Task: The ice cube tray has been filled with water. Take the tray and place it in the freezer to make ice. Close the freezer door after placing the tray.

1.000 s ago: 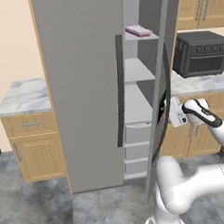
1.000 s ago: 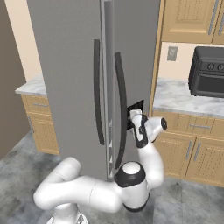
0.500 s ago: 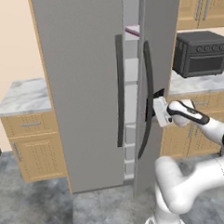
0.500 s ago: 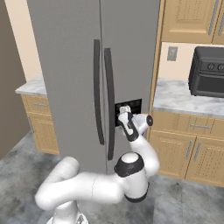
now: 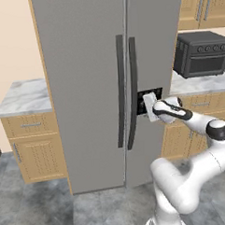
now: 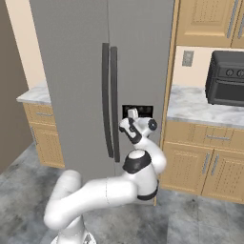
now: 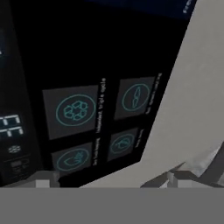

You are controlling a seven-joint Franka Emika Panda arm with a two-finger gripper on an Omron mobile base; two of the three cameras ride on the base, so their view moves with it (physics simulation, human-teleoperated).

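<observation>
My gripper (image 5: 149,106) is right up against the black panel (image 5: 148,101) on the freezer door (image 5: 152,75). My fingers (image 7: 180,176) are spread wide and hold nothing. The freezer (image 6: 102,71) is tall and grey, and the left door looks shut, the right one still slightly ajar. The two long dark handles (image 6: 110,100) stand side by side. Up close I see little round pictures (image 7: 75,110) on the panel.

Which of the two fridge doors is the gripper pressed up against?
The freezer door, the right-hand panel with the small black recess. The gripper sits at that recess; the plain door is untouched.
</observation>
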